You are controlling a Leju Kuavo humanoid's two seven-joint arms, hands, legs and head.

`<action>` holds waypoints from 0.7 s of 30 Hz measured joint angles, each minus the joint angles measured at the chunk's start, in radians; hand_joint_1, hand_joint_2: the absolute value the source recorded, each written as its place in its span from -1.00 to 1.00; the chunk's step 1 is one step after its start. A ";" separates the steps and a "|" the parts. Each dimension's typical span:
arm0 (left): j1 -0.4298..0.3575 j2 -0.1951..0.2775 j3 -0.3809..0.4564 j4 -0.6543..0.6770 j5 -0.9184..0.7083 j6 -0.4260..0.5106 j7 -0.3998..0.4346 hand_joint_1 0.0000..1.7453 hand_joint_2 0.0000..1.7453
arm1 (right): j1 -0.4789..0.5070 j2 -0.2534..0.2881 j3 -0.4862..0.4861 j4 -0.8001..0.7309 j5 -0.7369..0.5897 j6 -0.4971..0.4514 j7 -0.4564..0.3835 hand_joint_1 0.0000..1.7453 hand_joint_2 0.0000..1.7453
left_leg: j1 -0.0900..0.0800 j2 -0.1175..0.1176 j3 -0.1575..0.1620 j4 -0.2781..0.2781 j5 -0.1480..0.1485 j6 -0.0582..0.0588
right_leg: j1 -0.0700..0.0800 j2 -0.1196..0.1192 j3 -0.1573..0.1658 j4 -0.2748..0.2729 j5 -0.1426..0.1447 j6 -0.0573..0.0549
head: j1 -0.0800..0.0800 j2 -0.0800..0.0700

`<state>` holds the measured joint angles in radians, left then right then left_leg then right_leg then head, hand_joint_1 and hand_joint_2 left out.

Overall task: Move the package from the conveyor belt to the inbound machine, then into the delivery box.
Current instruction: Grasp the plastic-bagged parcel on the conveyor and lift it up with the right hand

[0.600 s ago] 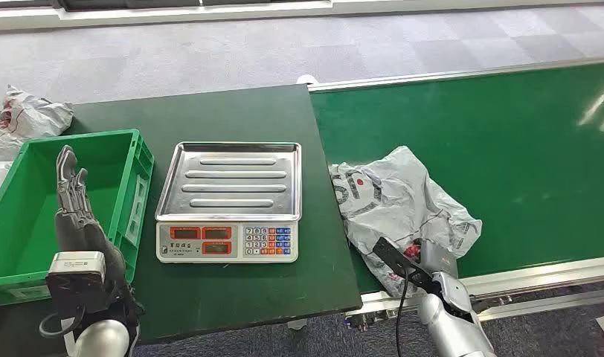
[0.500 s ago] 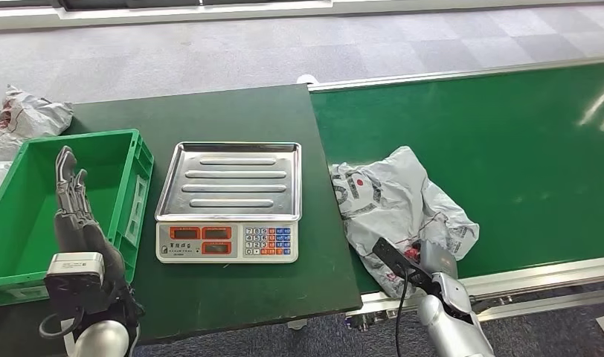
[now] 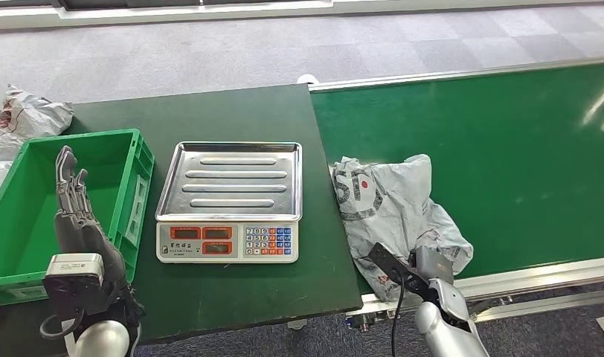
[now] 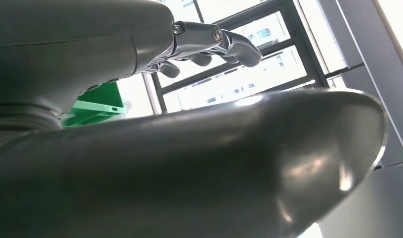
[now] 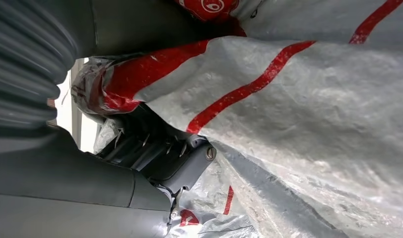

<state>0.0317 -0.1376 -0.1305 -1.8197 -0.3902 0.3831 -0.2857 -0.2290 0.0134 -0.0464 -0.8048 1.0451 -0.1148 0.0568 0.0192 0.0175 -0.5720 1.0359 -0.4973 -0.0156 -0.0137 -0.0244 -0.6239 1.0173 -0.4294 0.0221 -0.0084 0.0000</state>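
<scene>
The grey plastic package (image 3: 392, 204) with red print lies crumpled on the green conveyor belt (image 3: 507, 149), at its end next to the table. My right hand (image 3: 431, 264) is at the package's near edge and grips it. In the right wrist view its dark fingers (image 5: 179, 163) are buried in the folds of the package (image 5: 313, 99). The inbound machine, a scale with a steel tray (image 3: 232, 178), stands empty on the dark table. My left hand (image 3: 72, 201) is raised over the green delivery box (image 3: 139, 171), fingers straight and apart, holding nothing.
More grey packages (image 3: 31, 111) lie beyond the box at the far left. The dark green table (image 3: 232, 111) meets the belt at its right edge. The belt's metal rail (image 3: 537, 279) runs along the near side. Grey carpet lies beyond.
The package lies about where it did, its folds slightly changed. My right hand has moved a little left. The left hand has stayed put.
</scene>
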 joint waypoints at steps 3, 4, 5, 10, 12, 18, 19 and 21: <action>0.000 0.000 0.000 -0.001 0.000 -0.002 0.000 -1.00 -1.00 | 0.003 0.002 0.002 -0.002 0.000 0.000 0.000 1.00 1.00 | 0.000 0.000 0.000 0.000 0.000 0.000 | 0.000 0.000 0.000 0.000 0.000 0.000 | 0.000 0.000; 0.000 0.000 0.000 -0.001 0.000 -0.002 0.000 -1.00 -1.00 | 0.004 0.002 0.002 -0.004 0.000 0.000 0.000 1.00 1.00 | 0.000 0.000 0.000 0.000 0.000 0.000 | 0.000 0.000 0.000 0.000 0.000 0.000 | 0.000 0.000; 0.000 -0.001 0.000 -0.001 0.000 -0.002 0.000 -1.00 -1.00 | 0.006 0.002 0.002 -0.006 -0.001 -0.003 0.000 1.00 1.00 | 0.000 0.000 0.000 0.000 0.000 0.000 | 0.000 0.000 0.000 0.000 0.000 0.000 | 0.000 0.000; 0.012 -0.002 0.000 -0.007 0.002 -0.002 -0.016 -1.00 -1.00 | 0.034 -0.003 0.001 -0.070 0.049 -0.105 0.022 1.00 1.00 | 0.000 0.000 -0.002 0.000 0.000 0.000 | -0.001 0.000 -0.001 0.000 0.000 0.000 | 0.000 0.000; 0.025 -0.004 0.001 -0.016 0.010 -0.001 -0.030 -1.00 -1.00 | 0.038 -0.022 -0.007 -0.146 0.129 -0.177 0.054 1.00 1.00 | 0.000 0.000 -0.003 0.000 0.000 0.000 | -0.002 0.000 -0.003 0.000 0.001 0.000 | 0.000 0.000; 0.045 -0.010 0.002 -0.026 0.042 -0.001 -0.060 -1.00 -1.00 | -0.040 -0.109 -0.049 -0.390 0.342 -0.174 0.086 1.00 1.00 | -0.003 0.000 -0.004 0.000 0.001 0.001 | -0.003 0.000 -0.004 0.000 0.002 0.002 | 0.000 0.000; 0.047 -0.010 0.002 -0.026 0.049 -0.001 -0.064 -1.00 -1.00 | -0.053 -0.117 -0.051 -0.416 0.364 -0.168 0.085 1.00 1.00 | -0.003 0.000 -0.004 0.000 0.001 0.001 | -0.003 0.000 -0.003 0.000 0.002 0.002 | 0.000 0.000; 0.052 -0.010 0.003 -0.025 0.067 -0.001 -0.074 -1.00 -1.00 | -0.072 -0.129 -0.052 -0.454 0.395 -0.160 0.081 1.00 1.00 | -0.003 0.000 -0.004 0.000 0.001 0.001 | -0.003 0.000 -0.004 0.000 0.002 0.002 | 0.000 0.000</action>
<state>0.0839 -0.1477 -0.1276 -1.8445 -0.3233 0.3824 -0.3594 -0.3013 -0.1152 -0.0985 -1.2584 1.4398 -0.2745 0.1374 0.0160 0.0172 -0.5758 1.0359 -0.4966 -0.0143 -0.0169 -0.0247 -0.6275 1.0175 -0.4278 0.0237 -0.0081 0.0000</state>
